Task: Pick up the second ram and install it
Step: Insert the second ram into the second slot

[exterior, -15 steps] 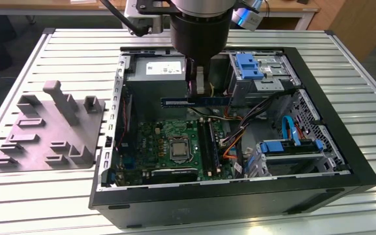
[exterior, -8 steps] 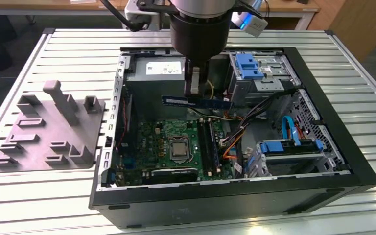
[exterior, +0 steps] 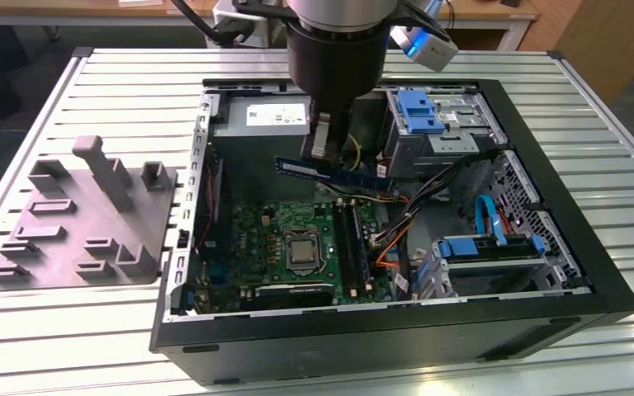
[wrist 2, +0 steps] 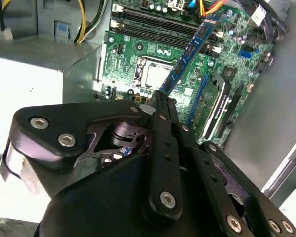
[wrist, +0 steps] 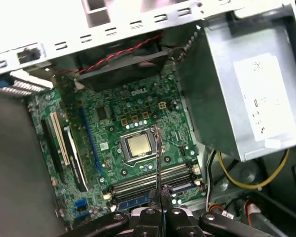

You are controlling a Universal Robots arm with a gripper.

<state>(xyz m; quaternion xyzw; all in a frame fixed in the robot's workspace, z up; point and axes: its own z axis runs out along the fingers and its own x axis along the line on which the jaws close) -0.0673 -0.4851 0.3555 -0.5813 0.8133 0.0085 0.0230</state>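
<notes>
My gripper (exterior: pixel 323 148) is shut on the second ram (exterior: pixel 339 175), a thin dark blue stick held level inside the open computer case (exterior: pixel 405 330). It hangs above the far end of the green motherboard (exterior: pixel 278 239), apart from the long black slot rails (exterior: pixel 350 243). In the second wrist view the ram (wrist 2: pixel 190 49) sticks out from the closed fingers (wrist 2: pixel 163 106) over the board and its slots (wrist 2: pixel 153 27). The first wrist view shows the ram (wrist: pixel 158 163) edge-on as a thin line above the processor socket (wrist: pixel 138 144) and slots (wrist: pixel 148 180), with the gripper (wrist: pixel 160 212) behind it.
A grey power supply (exterior: pixel 262 115) and a drive cage with a blue latch (exterior: pixel 422 111) flank the gripper closely. Loose cables (exterior: pixel 405 231) and a blue-railed drive bay (exterior: pixel 494 247) fill the case's right side in the exterior view. A grey plastic block with posts (exterior: pixel 75 214) lies on the slatted table (exterior: pixel 581 99).
</notes>
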